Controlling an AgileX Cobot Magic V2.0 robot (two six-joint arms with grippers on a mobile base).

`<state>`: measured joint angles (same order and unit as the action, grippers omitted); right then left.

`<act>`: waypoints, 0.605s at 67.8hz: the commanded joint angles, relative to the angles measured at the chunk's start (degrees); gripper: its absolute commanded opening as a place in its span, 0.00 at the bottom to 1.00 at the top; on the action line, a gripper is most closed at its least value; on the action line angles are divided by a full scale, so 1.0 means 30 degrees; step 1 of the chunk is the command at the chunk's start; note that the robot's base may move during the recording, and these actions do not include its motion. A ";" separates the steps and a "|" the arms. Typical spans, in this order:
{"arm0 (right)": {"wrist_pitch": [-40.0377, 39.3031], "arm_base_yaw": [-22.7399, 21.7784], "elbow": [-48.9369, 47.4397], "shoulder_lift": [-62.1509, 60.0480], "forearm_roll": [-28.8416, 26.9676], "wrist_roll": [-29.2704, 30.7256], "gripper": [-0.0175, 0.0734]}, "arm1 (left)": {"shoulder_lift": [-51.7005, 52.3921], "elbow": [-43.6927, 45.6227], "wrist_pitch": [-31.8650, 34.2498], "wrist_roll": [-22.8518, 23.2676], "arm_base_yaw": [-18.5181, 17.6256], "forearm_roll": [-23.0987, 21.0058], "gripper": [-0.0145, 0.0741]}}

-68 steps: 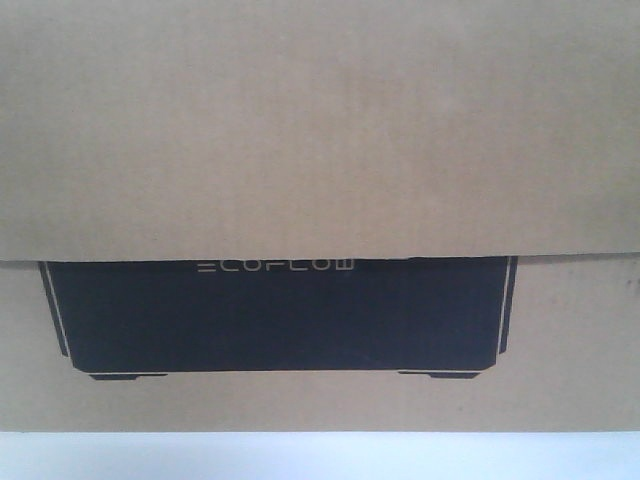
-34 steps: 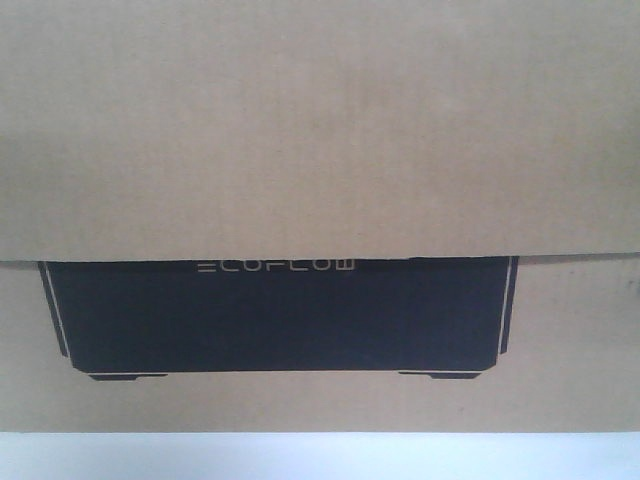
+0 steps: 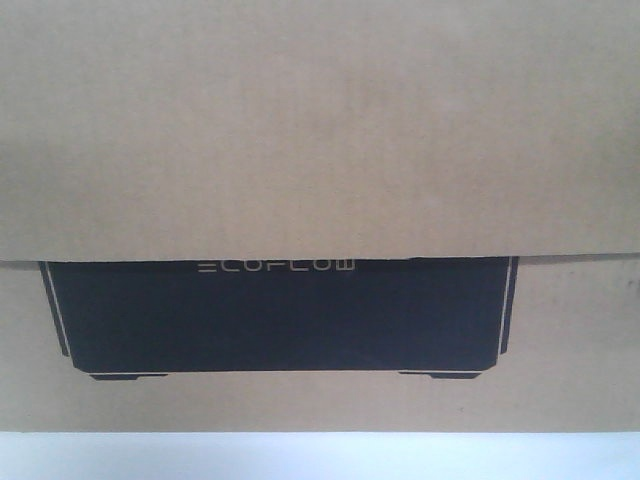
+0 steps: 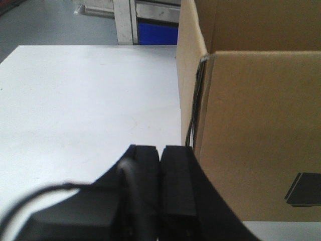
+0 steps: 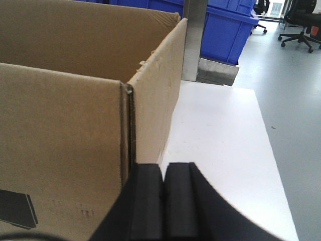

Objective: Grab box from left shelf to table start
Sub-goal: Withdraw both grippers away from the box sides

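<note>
Box [image 3: 320, 130], brown cardboard with a black ECOFLOW panel [image 3: 280, 315], stands on the white desk [image 4: 85, 105], flaps open; left claw [image 4: 160, 186] and right claw [image 5: 163, 201] sit closed and empty just beside its near corners

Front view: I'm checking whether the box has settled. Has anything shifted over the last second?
Nothing visibly changed. The box fills the front view exactly as before, its black panel in the same place and the white table strip below it unchanged.
</note>
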<state>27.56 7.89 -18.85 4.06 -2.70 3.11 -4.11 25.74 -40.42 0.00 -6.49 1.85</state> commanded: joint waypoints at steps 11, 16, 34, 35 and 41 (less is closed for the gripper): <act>-0.1684 0.0001 -0.0544 0.0190 0.0232 0.0105 0.25 | 0.1948 -0.2517 0.5121 0.0113 -0.0080 -0.0819 0.05; -0.1629 0.0001 -0.0544 0.0173 0.0232 0.0105 0.25 | 0.1836 -0.4076 0.7182 0.0113 -0.0038 -0.1093 0.05; -0.1569 0.0001 -0.0544 0.0183 0.0232 0.0105 0.25 | 0.1910 -0.9024 1.3718 0.0113 0.1696 -0.2434 0.05; -0.1551 0.0001 -0.0544 0.0183 0.0232 0.0105 0.25 | 0.1910 -0.8986 1.3667 0.0113 0.1705 -0.2434 0.05; -0.1551 0.0001 -0.0544 0.0183 0.0232 0.0105 0.25 | 0.1910 -0.9113 1.4060 0.0113 0.1720 -0.2434 0.05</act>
<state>27.77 7.89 -18.85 4.04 -2.66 3.11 0.69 -1.66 -5.30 0.00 -1.34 -4.74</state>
